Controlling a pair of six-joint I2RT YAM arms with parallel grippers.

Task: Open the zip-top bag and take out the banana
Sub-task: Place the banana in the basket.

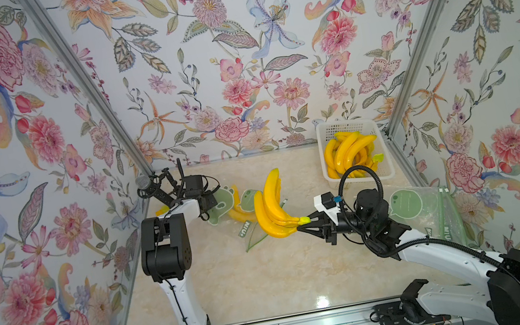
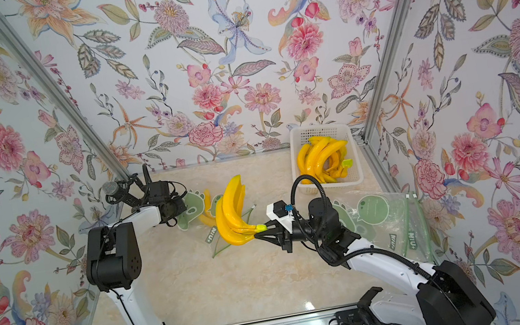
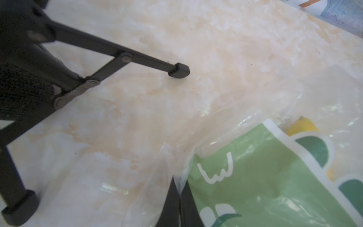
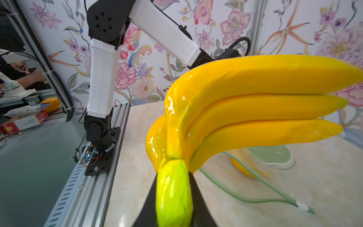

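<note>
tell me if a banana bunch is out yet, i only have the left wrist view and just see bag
Observer: Yes. The right gripper holds a banana bunch by its green stem, lifted off the table.
Operator: is the bag open
Observer: The bag has its mouth gaping open below the bunch.
Operator: where could the bunch go
Observer: A white basket in the far right corner holds more bananas.

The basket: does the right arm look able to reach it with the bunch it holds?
Probably yes. The basket stands behind the right gripper, on that arm's side, with nothing between them. The bunch looks clear of the bag that the left gripper pinches.
</note>
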